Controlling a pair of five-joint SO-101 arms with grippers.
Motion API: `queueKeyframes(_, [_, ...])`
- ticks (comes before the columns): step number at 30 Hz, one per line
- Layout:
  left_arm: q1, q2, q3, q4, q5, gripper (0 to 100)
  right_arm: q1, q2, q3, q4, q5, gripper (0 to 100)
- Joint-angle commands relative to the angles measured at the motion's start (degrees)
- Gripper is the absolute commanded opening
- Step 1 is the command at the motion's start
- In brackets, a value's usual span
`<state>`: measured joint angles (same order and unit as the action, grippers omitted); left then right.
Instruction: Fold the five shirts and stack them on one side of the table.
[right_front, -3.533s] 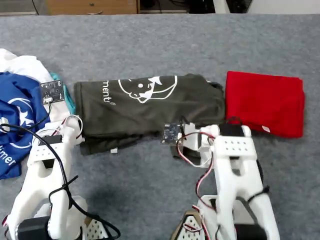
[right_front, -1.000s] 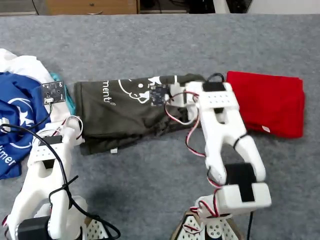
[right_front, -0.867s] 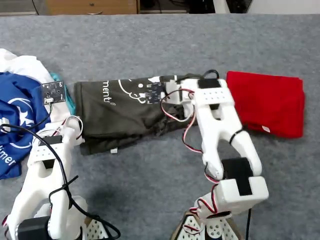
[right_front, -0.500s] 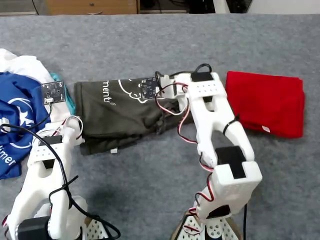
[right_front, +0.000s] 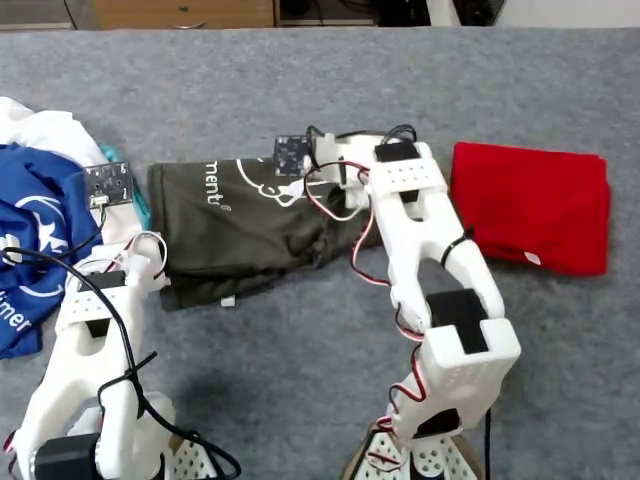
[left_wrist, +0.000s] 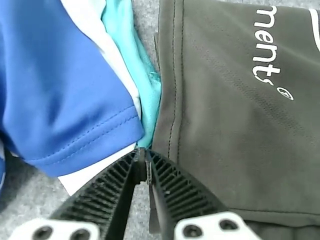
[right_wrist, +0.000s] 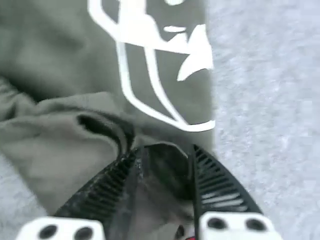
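A dark olive shirt (right_front: 230, 220) with a white print lies across the middle of the grey table. My right gripper (right_front: 322, 178) is above its print, part open around a fold of olive cloth (right_wrist: 165, 160) lifted from the shirt's right end. My left gripper (left_wrist: 143, 161) is shut at the shirt's left edge (left_wrist: 240, 125), where it meets a teal shirt (left_wrist: 135, 65). A folded red shirt (right_front: 530, 205) lies at the right. A blue shirt (right_front: 30, 230), a white shirt (right_front: 40, 125) and the teal shirt (right_front: 140, 205) are heaped at the left.
The grey table (right_front: 300, 80) is bare behind the shirts and in front between the two arm bases. The right arm's white links (right_front: 430, 270) stretch over the table beside the red shirt. Wooden furniture (right_front: 180, 12) stands beyond the far edge.
The right arm has swung from the shirt's near right corner up and to the left, carrying the olive cloth over the shirt. The left arm has not moved.
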<state>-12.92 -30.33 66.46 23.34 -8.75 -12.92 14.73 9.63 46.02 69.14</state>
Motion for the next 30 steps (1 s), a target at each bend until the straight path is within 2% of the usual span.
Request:
queueKeyframes(1, [0.4, -0.2, -0.3, -0.8, -0.4, 2, -0.4, -0.8, -3.1, -6.0, -7.7, 14.2])
queueKeyframes(4, [0.4, -0.2, -0.4, -0.8, -0.4, 2, 0.3, -2.5, -3.8, -7.5, -11.9, 12.8])
queueKeyframes(7, [0.4, -0.2, -0.4, -0.8, -0.4, 2, 1.4, -6.5, -4.5, -1.9, -13.5, 0.0])
queueKeyframes(15, [0.4, -0.2, -0.4, -0.8, -0.4, 2, 1.7, -23.8, -1.9, 21.5, -17.9, 0.3])
queueKeyframes(18, [0.4, -0.2, -0.4, -0.8, -0.4, 2, 1.3, -28.0, 2.4, 25.8, -17.9, 0.3])
queueKeyframes(22, [0.3, -0.2, -0.4, -0.7, -0.4, 2, 0.4, -26.1, 9.8, 19.4, -18.3, 0.3])
queueKeyframes(25, [0.5, -0.2, -0.4, -0.7, -0.4, 2, -0.2, -20.6, 14.1, 10.3, -22.5, 0.3])
queueKeyframes(30, [0.3, -0.3, -0.4, -0.7, -0.4, 2, -2.9, -6.6, 11.5, -0.2, -26.6, 0.3])
